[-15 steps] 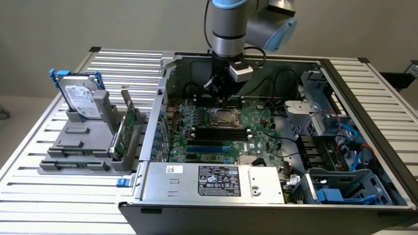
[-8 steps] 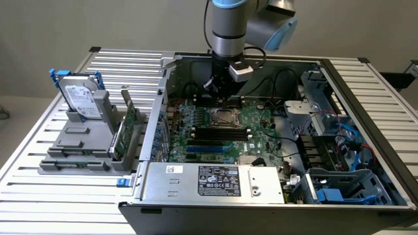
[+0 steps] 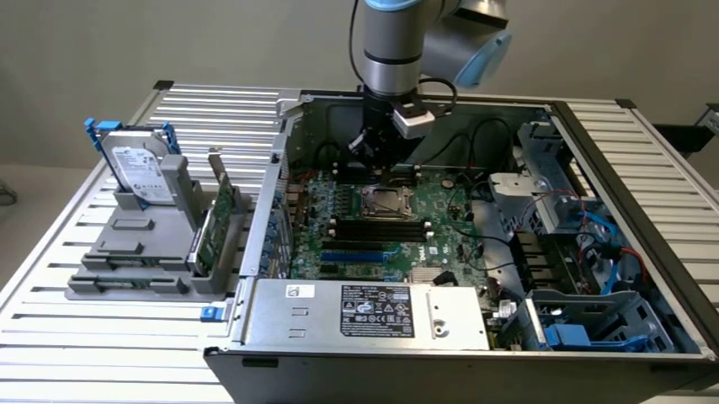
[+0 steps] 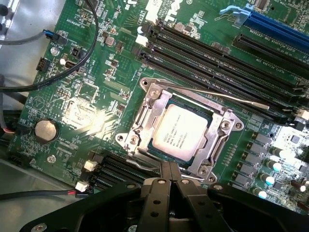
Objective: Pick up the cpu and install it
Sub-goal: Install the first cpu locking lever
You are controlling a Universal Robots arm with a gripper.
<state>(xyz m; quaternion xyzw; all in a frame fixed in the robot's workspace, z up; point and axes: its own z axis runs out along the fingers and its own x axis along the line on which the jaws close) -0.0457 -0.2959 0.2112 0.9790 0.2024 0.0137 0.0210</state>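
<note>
Exterior view: open computer case (image 3: pixel 450 374) on a slatted table (image 3: pixel 67 282). The end effector (image 3: pixel 382 175), fingers pressed together and holding nothing, hangs at twelve o'clock of the cpu (image 3: pixel 390 202), which lies in its motherboard socket. A hard drive (image 3: pixel 141 172) and a green card (image 3: pixel 214 220) stand on a grey rack (image 3: pixel 124 252) at nine o'clock of the case.

Wrist view: cpu (image 4: pixel 178 130) lies flat inside the socket frame (image 4: pixel 145 128), silver top up, with a thin lever (image 4: pixel 227 96) beside it. The end effector (image 4: pixel 170 168) meets the frame's edge; contact unclear.

Handling note: the chip looks seated. Any push is best light, straight down, and on the frame rather than the chip.
</note>
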